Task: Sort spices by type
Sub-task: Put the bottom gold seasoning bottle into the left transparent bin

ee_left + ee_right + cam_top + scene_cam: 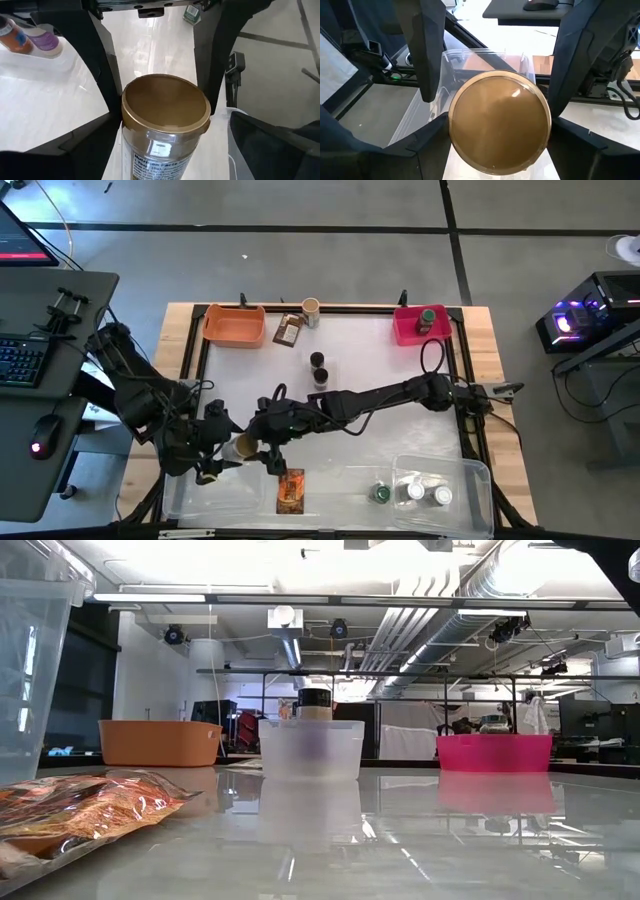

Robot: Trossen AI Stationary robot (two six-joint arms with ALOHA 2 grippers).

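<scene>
Two pincers: both are meeting at one tan-cap jar (245, 446) over the near left of the worktop (360, 360).
Right pincer (262, 442): it is reaching across from the right side and is grasping the tan-cap jar, a finger (427, 55) lying against each side of the round cap.
Left pincer (228, 452): its fingers (102, 60) are flanking the same jar, close on either side; I cannot tell whether they are pressing it or standing free.
Near packet (290, 490): it is lying flat just to the near side of the pincers.
Clear tub (470, 472): it is sitting at the near right, holding two white-cap jars (428, 494).
Green-cap jar (381, 494): it is standing at the tub's left wall; inside or outside, I cannot tell.
Dark-cap jars (319, 368): two are standing together mid-worktop.
Orange bin (234, 326): it is sitting at the far left, with a second packet (289, 330) lying just to its right.
Far jar (311, 308): it is standing by that packet at the far edge.
Pink bin (410, 330): it is sitting at the far right, holding another green-capped jar (428, 318).
</scene>
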